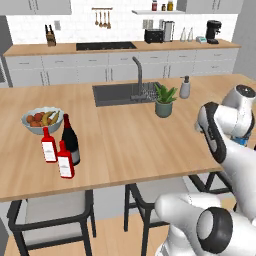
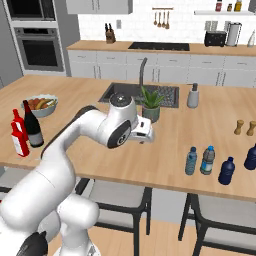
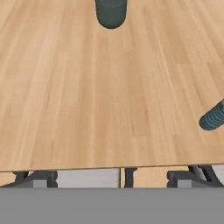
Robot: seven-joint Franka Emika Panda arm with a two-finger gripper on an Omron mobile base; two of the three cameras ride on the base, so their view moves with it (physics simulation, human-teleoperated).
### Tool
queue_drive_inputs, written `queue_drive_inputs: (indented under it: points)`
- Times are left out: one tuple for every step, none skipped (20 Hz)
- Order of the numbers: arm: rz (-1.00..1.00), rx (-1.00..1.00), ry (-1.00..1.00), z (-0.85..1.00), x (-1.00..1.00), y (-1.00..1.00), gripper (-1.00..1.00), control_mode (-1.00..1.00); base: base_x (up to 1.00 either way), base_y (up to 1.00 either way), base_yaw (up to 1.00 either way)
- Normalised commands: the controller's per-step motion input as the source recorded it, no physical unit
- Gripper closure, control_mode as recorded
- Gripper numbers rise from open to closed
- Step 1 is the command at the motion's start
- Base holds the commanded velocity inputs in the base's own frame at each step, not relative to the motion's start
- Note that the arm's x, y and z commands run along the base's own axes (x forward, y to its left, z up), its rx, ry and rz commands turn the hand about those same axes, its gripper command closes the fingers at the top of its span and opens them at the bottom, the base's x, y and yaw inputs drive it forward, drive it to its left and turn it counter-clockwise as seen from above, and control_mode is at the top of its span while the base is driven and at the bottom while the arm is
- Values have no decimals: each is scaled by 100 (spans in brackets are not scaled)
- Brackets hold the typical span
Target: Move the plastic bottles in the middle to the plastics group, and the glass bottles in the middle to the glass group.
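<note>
1. Overhead, the gripper (image 2: 150,133) hung released and empty above bare counter (image 3: 109,109), fingers spread wide.
2. Nearest, to its right, stood two upright plastic bottles (image 2: 200,161), beside darker blue ones (image 2: 227,170).
3. Farther, well to its left, the red bottles (image 1: 57,152) stood upright against the wine bottle (image 1: 69,139).
4. Judged: both groups looked sorted.
</note>
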Motion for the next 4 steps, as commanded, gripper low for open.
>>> queue_drive_inputs:
  points:
    - [6, 0, 0, 21, -90, 61, -100, -100, 0, 0, 0]
    - [4, 0, 0, 20, -85, 58, -100, -100, 0, 0, 0]
    - [4, 0, 0, 17, -84, 59, -100, -100, 0, 0, 0]
    - [4, 0, 0, 15, -83, 57, -100, -100, 0, 0, 0]
